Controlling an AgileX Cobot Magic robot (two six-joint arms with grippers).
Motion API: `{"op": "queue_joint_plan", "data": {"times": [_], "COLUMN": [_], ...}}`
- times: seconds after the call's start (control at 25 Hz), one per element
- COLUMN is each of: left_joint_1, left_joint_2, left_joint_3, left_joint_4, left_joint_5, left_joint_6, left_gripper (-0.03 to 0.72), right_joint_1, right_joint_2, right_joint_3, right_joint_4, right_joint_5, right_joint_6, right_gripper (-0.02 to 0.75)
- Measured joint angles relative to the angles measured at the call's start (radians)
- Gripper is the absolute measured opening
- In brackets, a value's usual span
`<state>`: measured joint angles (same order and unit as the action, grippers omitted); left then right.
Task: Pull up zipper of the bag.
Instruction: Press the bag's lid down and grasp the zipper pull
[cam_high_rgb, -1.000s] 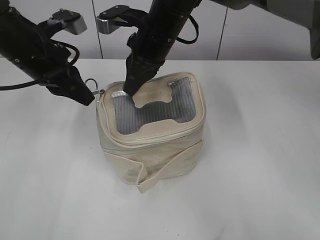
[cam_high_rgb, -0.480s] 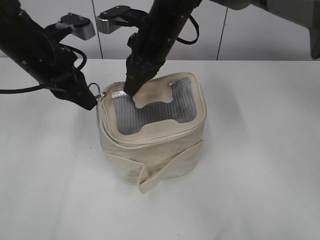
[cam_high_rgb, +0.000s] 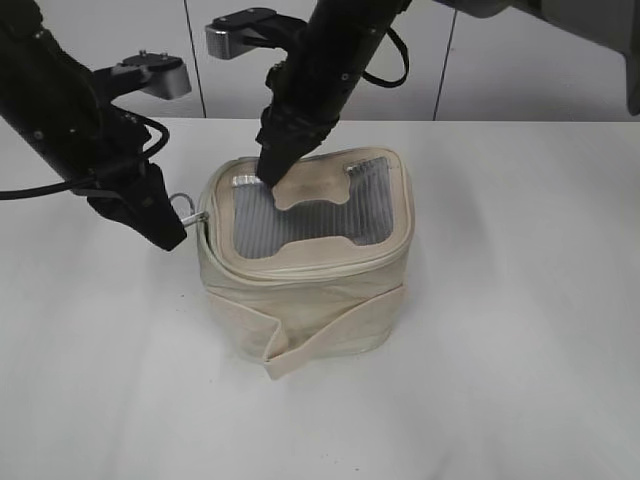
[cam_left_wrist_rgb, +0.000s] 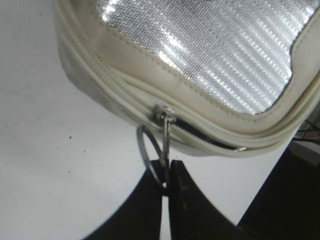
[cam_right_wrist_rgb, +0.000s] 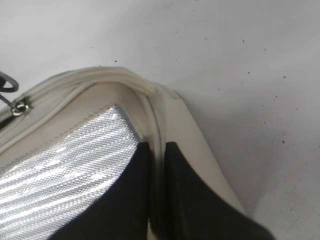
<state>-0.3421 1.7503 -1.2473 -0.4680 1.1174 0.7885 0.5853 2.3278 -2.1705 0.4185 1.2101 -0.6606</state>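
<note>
Left gripper (cam_left_wrist_rgb: 166, 182) pinches the zipper (cam_left_wrist_rgb: 167, 125) pull; right gripper (cam_right_wrist_rgb: 157, 165) seemingly clamps the bag (cam_high_rgb: 300, 290) rim.

We are looking at the bag (cam_high_rgb: 305, 260), a small, boxy, cream bag that is sitting upright on the white table. Its lid is showing a shiny grey ribbed panel with a cream bone-shaped patch on it, and a cream strap is wrapping around its body. The zipper (cam_left_wrist_rgb: 167, 117) is running around the lid rim. Its little silver pull is sticking out at the left corner with a ring hanging from it.
</note>
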Motion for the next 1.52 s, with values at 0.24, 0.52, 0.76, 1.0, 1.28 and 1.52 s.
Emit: {"op": "queue_joint_plan", "data": {"times": [0.24, 0.52, 0.76, 1.0, 1.28, 1.52], "left_joint_1": [-0.005, -0.075, -0.177, -0.276, -0.309, -0.311], "left_joint_2": [0.0, 0.0, 0.0, 0.0, 0.0, 0.0], "left_joint_3": [0.0, 0.001, 0.002, 0.008, 0.009, 0.009], "left_joint_4": [-0.058, -0.075, -0.084, -0.102, -0.072, -0.017], "left_joint_5": [0.058, 0.061, -0.022, -0.118, -0.166, -0.158], "left_joint_6": [-0.004, -0.033, -0.081, -0.115, -0.139, -0.191], "left_gripper": [0.002, 0.002, 0.002, 0.003, 0.003, 0.002], "right_joint_1": [-0.021, -0.031, -0.035, -0.037, -0.038, -0.038], "right_joint_2": [0.0, 0.0, 0.0, 0.0, 0.0, 0.001], "right_joint_3": [0.0, 0.0, 0.0, 0.0, 0.0, 0.0], "right_joint_4": [-0.005, -0.019, -0.023, -0.026, -0.031, -0.031], "right_joint_5": [-0.029, -0.07, -0.077, -0.083, -0.087, -0.094], "right_joint_6": [0.05, 0.103, 0.132, 0.151, 0.159, 0.165], "right_gripper": [0.052, 0.052, 0.052, 0.052, 0.052, 0.044]}}
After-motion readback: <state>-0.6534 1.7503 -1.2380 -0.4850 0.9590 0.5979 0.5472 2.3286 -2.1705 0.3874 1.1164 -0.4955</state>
